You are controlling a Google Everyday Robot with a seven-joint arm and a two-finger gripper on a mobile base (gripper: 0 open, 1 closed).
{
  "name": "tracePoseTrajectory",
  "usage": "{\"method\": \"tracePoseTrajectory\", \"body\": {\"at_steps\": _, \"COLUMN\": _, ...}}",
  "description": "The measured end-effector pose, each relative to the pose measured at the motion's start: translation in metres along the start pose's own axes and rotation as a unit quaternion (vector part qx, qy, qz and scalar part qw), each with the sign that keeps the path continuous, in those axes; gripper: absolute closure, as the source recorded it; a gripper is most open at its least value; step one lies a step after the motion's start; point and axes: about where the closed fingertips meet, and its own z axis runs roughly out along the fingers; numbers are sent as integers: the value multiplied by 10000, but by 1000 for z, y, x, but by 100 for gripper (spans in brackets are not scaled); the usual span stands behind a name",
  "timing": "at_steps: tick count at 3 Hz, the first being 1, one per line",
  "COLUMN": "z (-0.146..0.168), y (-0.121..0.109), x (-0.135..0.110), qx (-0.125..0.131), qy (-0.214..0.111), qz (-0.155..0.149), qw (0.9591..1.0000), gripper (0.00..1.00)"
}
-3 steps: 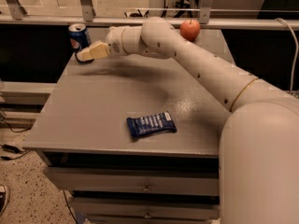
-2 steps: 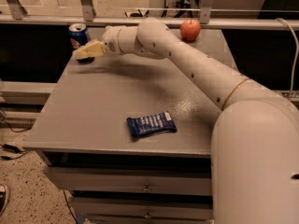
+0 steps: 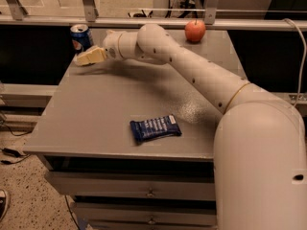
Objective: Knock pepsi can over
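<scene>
**ITEM 1: pepsi can** [image 3: 80, 36]
- Loc.: far-left corner of bench [image 3: 96, 109], close to the back edge.
- Cond.: upright, silver rim on top, logo facing the camera.
- Chg.: none. Same spot and same posture as 1 s ago.

**ITEM 2: claw** [image 3: 88, 56]
- Loc.: low over the bench, just beside the can on its near side, tip pointing left.
- Contact w/ can: can't tell, as the two nearly overlap in view.
- Wide or narrow: can't tell.
- Holding: nothing seen.
- Chg.: crept slightly left and toward the can over the last sec. A small shift, not a swing.

**ITEM 3: arm** [image 3: 192, 71]
- Loc.: runs from lower right across the bench to the far-left corner.
- Chg.: wrist end moved a little left along w/ the claw.

**ITEM 4: snack wrapper** [image 3: 155, 128]
- Desc.: flat, dark blue.
- Loc.: near the front edge, well apart from can and claw.
- Chg.: none. Not part of the job.

**ITEM 5: apple** [image 3: 194, 30]
- Loc.: far edge of the bench, right of the arm, well apart from the can.
- Chg.: none.

**STATUS (est.)**
- Approach about finished; the knock itself is not done, since the can is upright.
- The closing-in puts the claw where a short sideways or forward push should tip the can.
- Contact prob. wants to be high on the can body. A low push may only slide it.
- Risk: the can sits near the bench corner, so a shove could send it off the back or left edge instead of laying it down on the bench.
</scene>
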Motion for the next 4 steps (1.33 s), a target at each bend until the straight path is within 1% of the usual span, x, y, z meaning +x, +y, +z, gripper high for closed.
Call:
{"method": "tracePoseTrajectory", "body": {"at_steps": 1, "z": 5, "y": 4, "x": 6, "qx": -39, "qy": -1, "qz": -39, "qw": 10000, "gripper": 18}}
{"method": "tracePoseTrajectory", "body": {"at_steps": 2, "z": 7, "y": 7, "x": 7, "qx": -68, "qy": -40, "qz": -79, "qw": 9999, "gripper": 42}}
{"method": "tracePoseTrajectory", "body": {"at_steps": 3, "z": -5, "y": 4, "x": 3, "qx": -26, "qy": -66, "qz": -195, "qw": 9998, "gripper": 72}}
{"method": "tracePoseTrajectory", "body": {"at_steps": 4, "z": -22, "y": -4, "x": -7, "qx": 88, "qy": -70, "qz": -418, "qw": 9991, "gripper": 96}}
